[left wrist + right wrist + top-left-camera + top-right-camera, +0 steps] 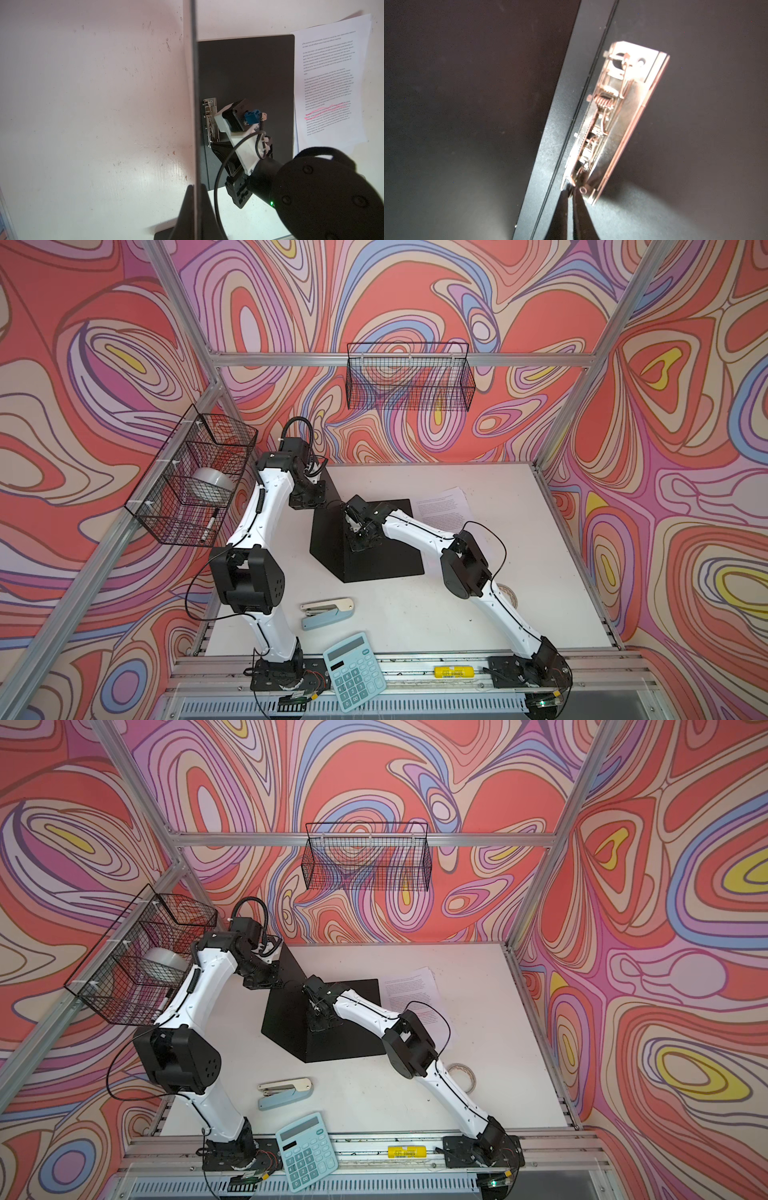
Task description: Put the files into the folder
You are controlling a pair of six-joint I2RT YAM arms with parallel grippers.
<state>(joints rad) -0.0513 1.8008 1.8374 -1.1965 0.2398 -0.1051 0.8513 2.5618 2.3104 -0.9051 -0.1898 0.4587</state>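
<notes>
My left claw (pixel 195 188) pinching the folder (pixel 245 72) cover upright, right claw (pixel 572 192) clenched, tips touching its metal clip (pixel 608 124), files (pixel 332 83) apart from both

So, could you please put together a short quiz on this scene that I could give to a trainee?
1. True or false: the files lie inside the folder.
2. What is the left gripper clamped on? A) the files B) the folder's raised cover C) nothing
3. Fill in: the right gripper has its jaws at one end of the folder's metal ____.

Key
1. False: they lie on the table beside the open folder.
2. B: the cover stands edge-on between the jaws in the left wrist view.
3. clip
</notes>
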